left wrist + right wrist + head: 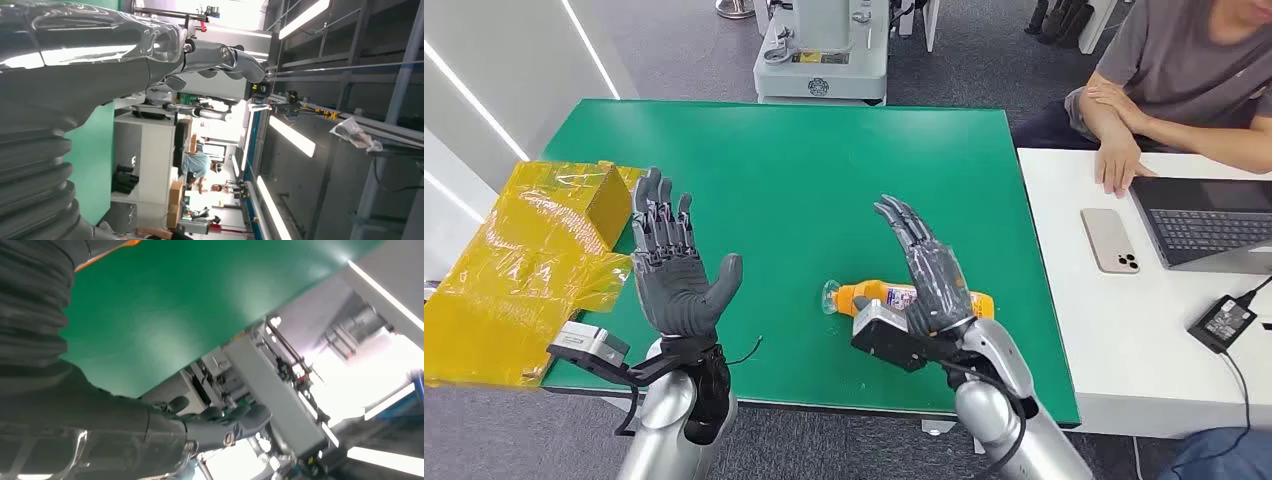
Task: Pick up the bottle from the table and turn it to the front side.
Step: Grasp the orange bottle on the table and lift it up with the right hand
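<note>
An orange bottle [873,297] with a clear cap lies on its side on the green table [804,170], cap pointing left. My right hand [927,270] hovers over its middle, fingers stretched forward and apart, holding nothing; it hides part of the label. My left hand [672,265] is raised above the table's left part, palm up and fingers spread, well to the left of the bottle. The left wrist view shows the left hand [150,55] with straight fingers against the room. In the right wrist view the right hand [165,432] reaches out over the green table [165,305].
A yellow wrapped box [534,250] sits at the table's left edge. To the right stands a white desk [1074,330] with a phone [1110,240], a laptop [1214,220] and a charger [1222,320]; a seated person [1184,80] rests a hand there. A grey machine [822,50] stands behind the table.
</note>
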